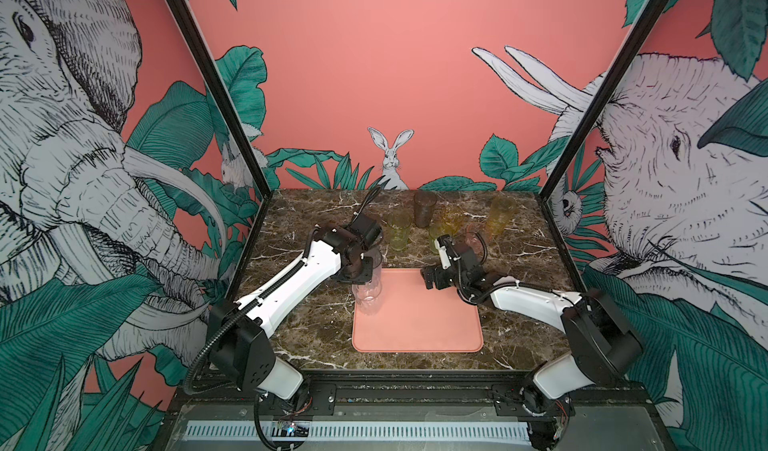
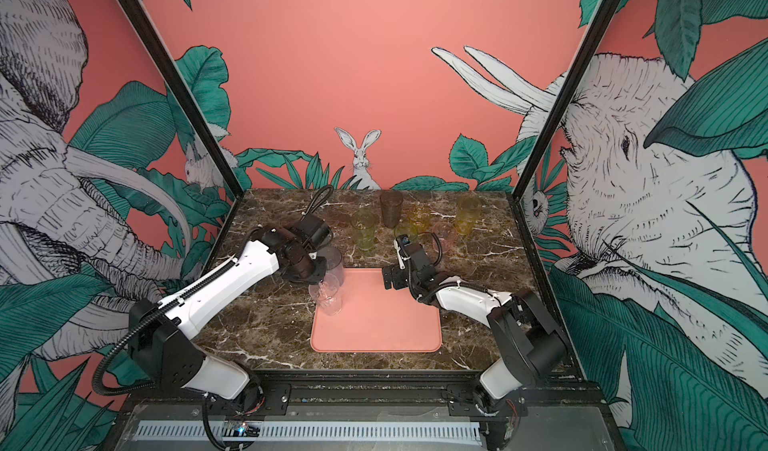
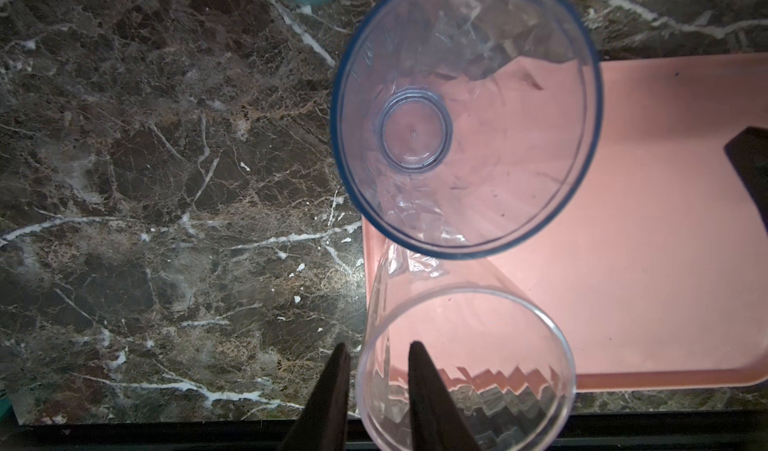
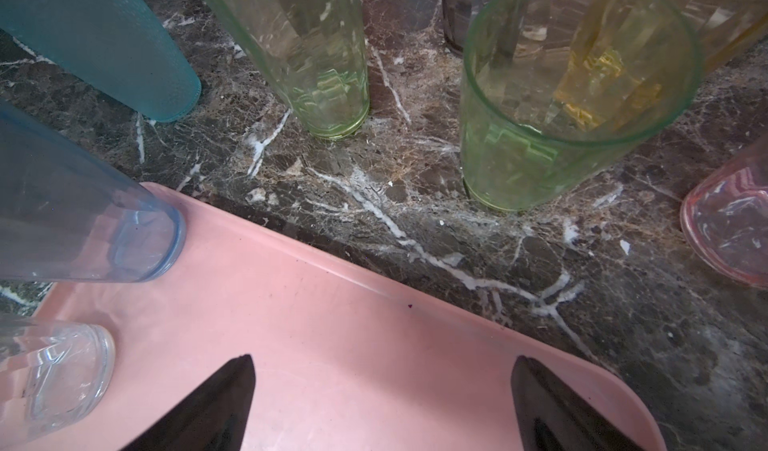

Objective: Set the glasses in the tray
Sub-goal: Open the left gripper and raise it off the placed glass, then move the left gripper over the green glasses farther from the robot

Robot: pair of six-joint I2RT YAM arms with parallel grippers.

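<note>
On tray [image 1: 436,328] left edge: clear tumbler [image 1: 367,299]. Left gripper [image 3: 378,344] astride rim, jaws slack; lift straight up, avoid tipping. Right gripper [image 4: 383,358] spread, empty.

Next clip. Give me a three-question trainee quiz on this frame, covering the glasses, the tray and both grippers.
1. How many glasses stand on the tray?
2. True or false: the right gripper grips a pink glass.
3. The left gripper has its jaws: A) astride the rim of the clear glass; B) shut on a green glass; C) clamped on a brown glass.

Key
1. Two: the clear glass and the blue-tinted glass.
2. False: its jaws are open and empty, above the tray.
3. A.
</note>
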